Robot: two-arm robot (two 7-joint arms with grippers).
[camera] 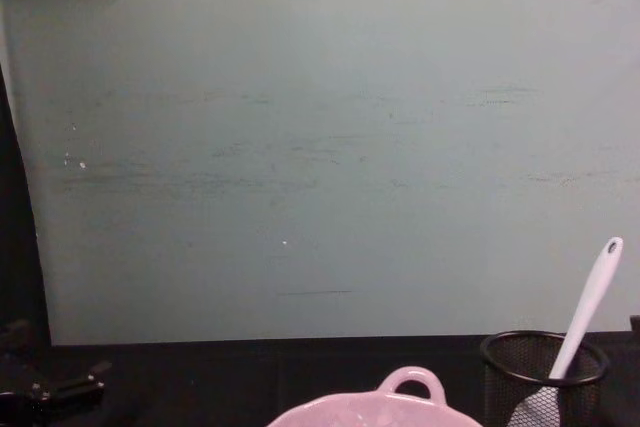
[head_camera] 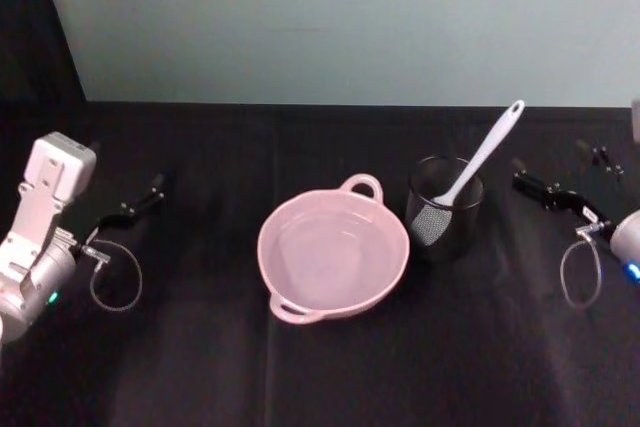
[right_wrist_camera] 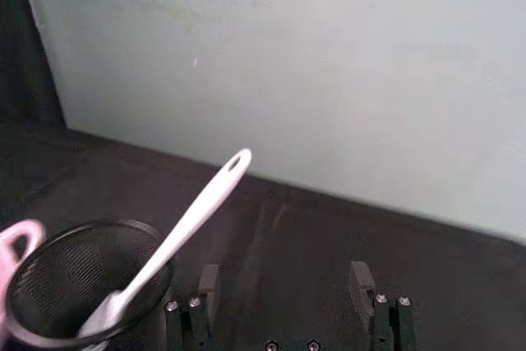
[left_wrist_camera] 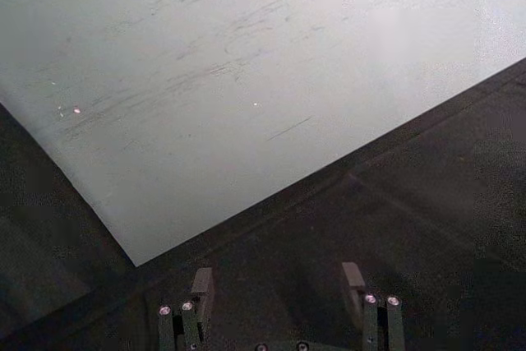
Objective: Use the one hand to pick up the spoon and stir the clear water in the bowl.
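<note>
While nothing was yet grasped: every place below was read from the bowl (head_camera: pixel 333 267).
Bowl: pale pink, centre of the black table (head_camera: pixel 200 367), clear water inside.
Spoon (head_camera: pixel 480 159): stood head-down in the mesh cup (head_camera: pixel 445 209), just right of the bowl.
Long axis: handle leaned up, away from the bowl, toward the far right.
Right gripper (head_camera: pixel 548 192): right of the cup, nearer the spoon; fingers (right_wrist_camera: pixel 209 280) spread apart, holding nothing.
Left gripper (head_camera: pixel 135 206): well left of the bowl, fingers parted, idle.
Judgement: the right arm suited the pick.
</note>
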